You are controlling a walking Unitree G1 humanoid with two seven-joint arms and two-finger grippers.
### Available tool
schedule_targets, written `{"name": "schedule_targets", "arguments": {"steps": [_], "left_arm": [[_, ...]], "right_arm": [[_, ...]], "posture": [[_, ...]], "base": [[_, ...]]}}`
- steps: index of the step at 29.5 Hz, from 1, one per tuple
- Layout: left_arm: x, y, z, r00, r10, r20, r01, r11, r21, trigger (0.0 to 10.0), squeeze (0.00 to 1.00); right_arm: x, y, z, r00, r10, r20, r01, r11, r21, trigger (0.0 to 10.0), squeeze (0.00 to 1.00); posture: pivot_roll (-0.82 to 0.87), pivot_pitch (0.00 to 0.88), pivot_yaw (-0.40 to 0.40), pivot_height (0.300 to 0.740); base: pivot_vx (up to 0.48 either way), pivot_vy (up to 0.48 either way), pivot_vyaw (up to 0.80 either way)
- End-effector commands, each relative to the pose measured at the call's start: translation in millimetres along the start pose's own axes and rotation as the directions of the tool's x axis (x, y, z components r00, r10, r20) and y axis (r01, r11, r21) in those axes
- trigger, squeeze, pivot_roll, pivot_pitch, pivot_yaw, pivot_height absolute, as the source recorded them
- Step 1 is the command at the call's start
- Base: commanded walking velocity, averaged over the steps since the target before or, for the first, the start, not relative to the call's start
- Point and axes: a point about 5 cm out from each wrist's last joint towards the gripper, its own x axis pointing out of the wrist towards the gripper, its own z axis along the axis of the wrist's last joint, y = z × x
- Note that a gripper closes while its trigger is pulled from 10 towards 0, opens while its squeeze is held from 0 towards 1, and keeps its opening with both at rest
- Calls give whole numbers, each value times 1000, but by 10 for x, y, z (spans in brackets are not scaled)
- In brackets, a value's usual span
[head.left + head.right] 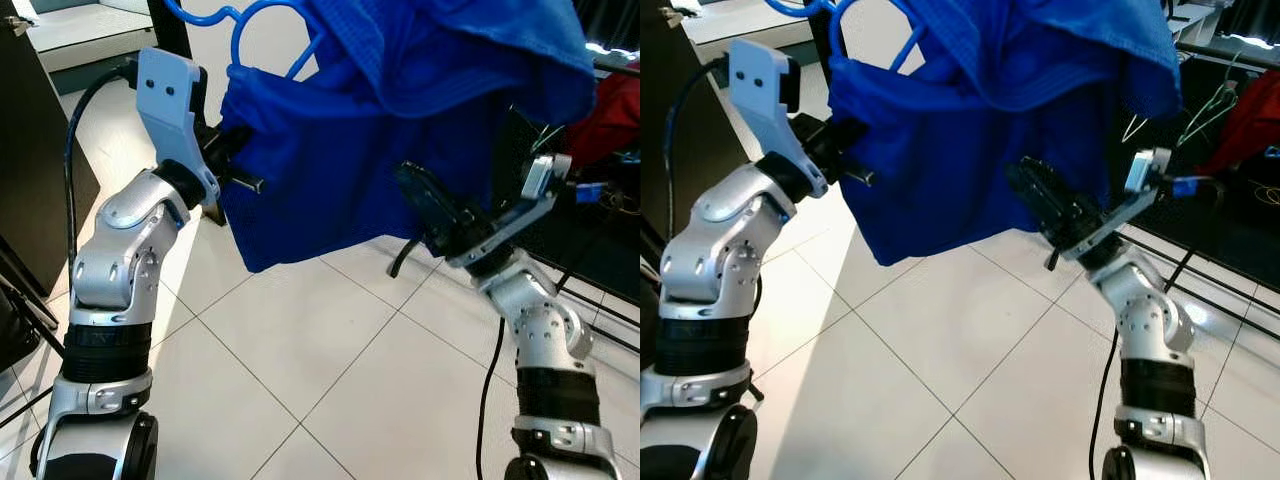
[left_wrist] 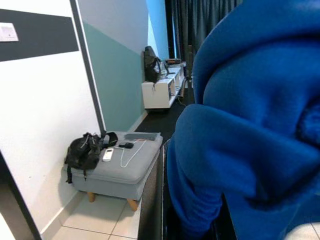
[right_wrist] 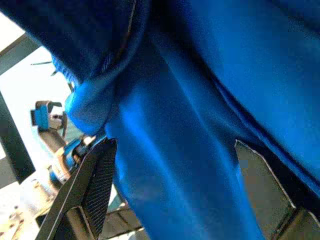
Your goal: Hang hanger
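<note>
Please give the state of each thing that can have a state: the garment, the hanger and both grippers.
Garment: blue, draped on the hanger, held up above the floor.
Hanger: blue, carrying the garment, not yet hung.
Left gripper: at the garment's edge; open or shut cannot be told.
Right gripper: open, fingers either side of the cloth.

Floor [image 1: 330, 390]: pale glossy square tiles, thin dark grout lines running diagonally across the head views. At 3 o'clock it meets a darker patch where thin black rack legs [image 1: 1210, 275] stand on it.

Left wrist view: a grey padded footstool [image 2: 117, 167] on short wooden legs stands on the same tile against a white wall. Lying on its top: a black bag [image 2: 86, 150] at one end, beside it a small white remote [image 2: 107, 154], a thin white cable [image 2: 131, 151], a small dark object [image 2: 126, 145].
</note>
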Motion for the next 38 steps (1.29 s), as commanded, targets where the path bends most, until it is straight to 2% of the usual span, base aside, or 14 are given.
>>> {"name": "schedule_targets", "arguments": {"steps": [1, 10, 22, 30, 31, 38], "left_arm": [[-31, -26, 22, 1000, -16, 5, 16, 1000, 10, 10000, 0], [-45, 23, -8, 999, 26, -23, -25, 999, 43, 10000, 0], [-46, 58, -11, 997, 66, -32, -64, 995, 71, 10000, 0], [-42, -32, 31, 1000, -13, -9, 13, 1000, 19, 10000, 0], [-36, -133, 50, 997, -73, 4, 73, 997, -6, 10000, 0], [-30, -195, 49, 994, -110, 14, 110, 993, -34, 10000, 0]], "right_arm": [[11, 17, 63, 1000, 5, 16, -4, 1000, -21, 10000, 0], [13, 136, 167, 995, 93, 39, -92, 995, -25, 10000, 0], [12, 94, 243, 995, 75, 63, -72, 996, -52, 10000, 0], [4, 32, 287, 997, 31, 76, -26, 997, -68, 10000, 0], [11, 36, 237, 999, 32, 41, -29, 997, -76, 10000, 0], [9, 33, 164, 999, 29, -12, -30, 995, -95, 10000, 0]], "posture": [[8, 63, 13, 740], [6, 74, 17, 740], [7, 82, 17, 740], [7, 82, 16, 740], [7, 82, 14, 740], [5, 81, 12, 740]], "base": [[0, 0, 0], [0, 0, 0], [0, 0, 0], [0, 0, 0], [0, 0, 0], [0, 0, 0]]}}
